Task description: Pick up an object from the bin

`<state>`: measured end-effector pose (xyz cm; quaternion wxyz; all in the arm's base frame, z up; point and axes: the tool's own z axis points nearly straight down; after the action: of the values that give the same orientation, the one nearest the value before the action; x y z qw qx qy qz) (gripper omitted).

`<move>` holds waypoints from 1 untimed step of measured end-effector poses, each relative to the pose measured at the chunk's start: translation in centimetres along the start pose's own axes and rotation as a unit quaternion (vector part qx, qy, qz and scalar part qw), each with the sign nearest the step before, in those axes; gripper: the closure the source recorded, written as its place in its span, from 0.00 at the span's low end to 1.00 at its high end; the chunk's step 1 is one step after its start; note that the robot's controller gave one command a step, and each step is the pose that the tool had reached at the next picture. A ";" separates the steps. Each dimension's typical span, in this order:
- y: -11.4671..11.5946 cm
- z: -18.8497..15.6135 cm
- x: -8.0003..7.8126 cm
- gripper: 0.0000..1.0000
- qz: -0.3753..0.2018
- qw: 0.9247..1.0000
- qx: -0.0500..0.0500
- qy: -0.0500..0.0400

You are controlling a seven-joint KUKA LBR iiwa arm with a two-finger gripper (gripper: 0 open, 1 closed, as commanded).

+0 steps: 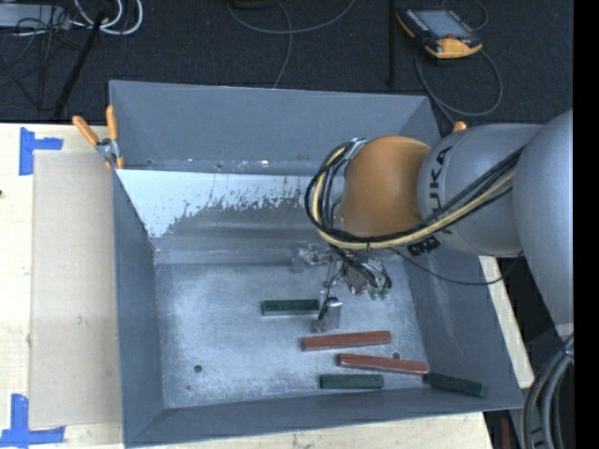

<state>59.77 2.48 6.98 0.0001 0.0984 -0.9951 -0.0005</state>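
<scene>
My gripper point(327, 312) hangs below the orange wrist cover, low over the bin floor right of the middle. Its tip is at the right end of a dark green flat bar point(289, 307) lying crosswise on the floor; I cannot tell whether it touches the bar. Just below the gripper lies a reddish-brown bar point(346, 341).
Nearer the bin's front wall lie a second red-brown bar point(382, 364), a dark green bar point(351, 381) and another dark green bar point(456, 383) in the front right corner. The arm and its cables cover the bin's right side.
</scene>
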 end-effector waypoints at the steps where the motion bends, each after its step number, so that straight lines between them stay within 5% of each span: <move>1: 0.0 0.0 0.0 1.00 0.000 1.000 0.000 0.000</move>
<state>59.78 2.48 6.98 0.0001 0.0980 -0.9952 -0.0006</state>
